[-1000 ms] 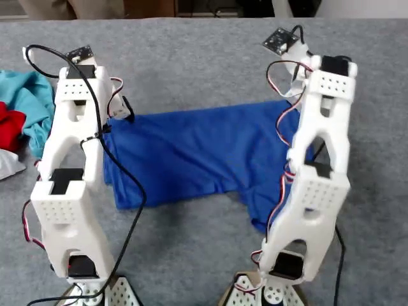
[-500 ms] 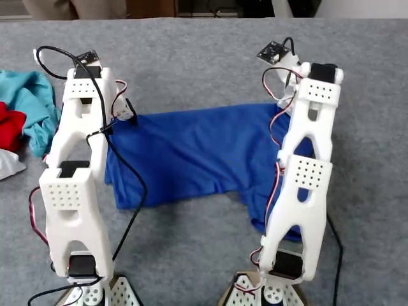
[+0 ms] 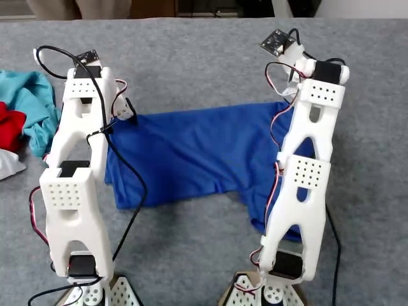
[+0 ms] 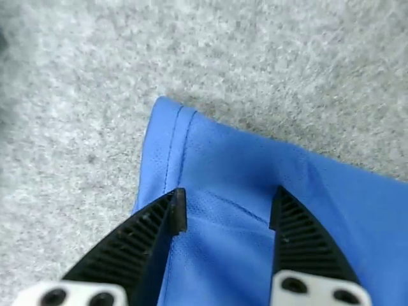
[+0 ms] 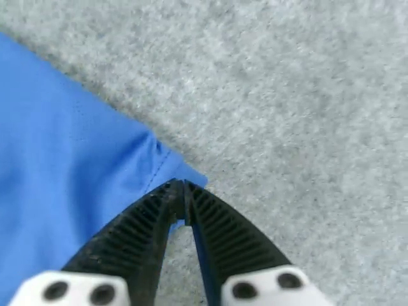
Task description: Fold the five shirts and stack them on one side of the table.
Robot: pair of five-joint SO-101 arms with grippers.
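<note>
A blue shirt (image 3: 197,153) lies spread flat on the grey table (image 3: 191,57) between my two arms. My left gripper (image 3: 125,109) hovers at the shirt's far left corner. In the left wrist view the left gripper (image 4: 229,203) is open, its black fingers (image 4: 150,226) straddling the hemmed corner of the blue shirt (image 4: 255,166). My right gripper (image 3: 288,95) is at the far right corner. In the right wrist view the right gripper (image 5: 185,189) is shut, just above the corner of the blue shirt (image 5: 76,153).
A pile of a teal shirt (image 3: 29,102), a red shirt (image 3: 9,121) and a white shirt (image 3: 7,162) lies at the table's left edge. Black cable (image 3: 124,172) from the left arm hangs over the blue shirt's left side.
Both arms have shifted toward the shirt's far corners, the left one slightly rightward. The right arm then eased back to the right. The shirt has barely moved.
</note>
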